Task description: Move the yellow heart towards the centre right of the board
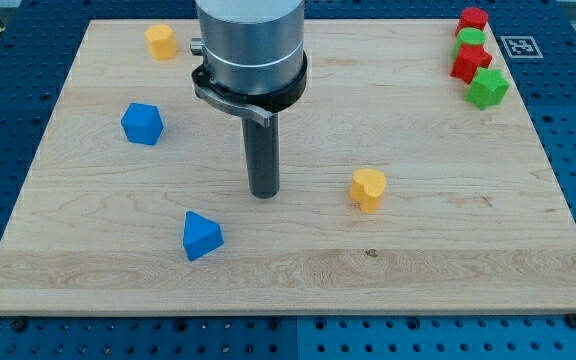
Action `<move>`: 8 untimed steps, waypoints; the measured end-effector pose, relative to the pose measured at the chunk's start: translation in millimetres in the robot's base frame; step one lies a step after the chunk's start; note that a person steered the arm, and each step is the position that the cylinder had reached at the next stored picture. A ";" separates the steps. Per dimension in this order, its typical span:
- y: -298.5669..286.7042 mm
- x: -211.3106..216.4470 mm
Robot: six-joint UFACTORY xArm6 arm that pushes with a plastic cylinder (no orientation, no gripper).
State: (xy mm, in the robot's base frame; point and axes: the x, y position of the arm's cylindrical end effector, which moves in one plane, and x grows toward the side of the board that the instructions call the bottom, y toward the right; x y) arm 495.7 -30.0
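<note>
Near the middle of the bench (298,275), my tip (264,194) stands at nine o'clock of the yellow heart (368,189), near but apart. No claw shows, only the rod. The approach looks done; next, I judge, a push toward three o'clock.

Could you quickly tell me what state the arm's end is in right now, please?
No gripper on this arm: it ends in a rod. My tip rests on the board, touching no block, to the view's left of the yellow heart.
</note>
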 end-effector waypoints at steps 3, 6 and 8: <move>90.7 4.1; 123.0 -1.7; 121.9 -22.8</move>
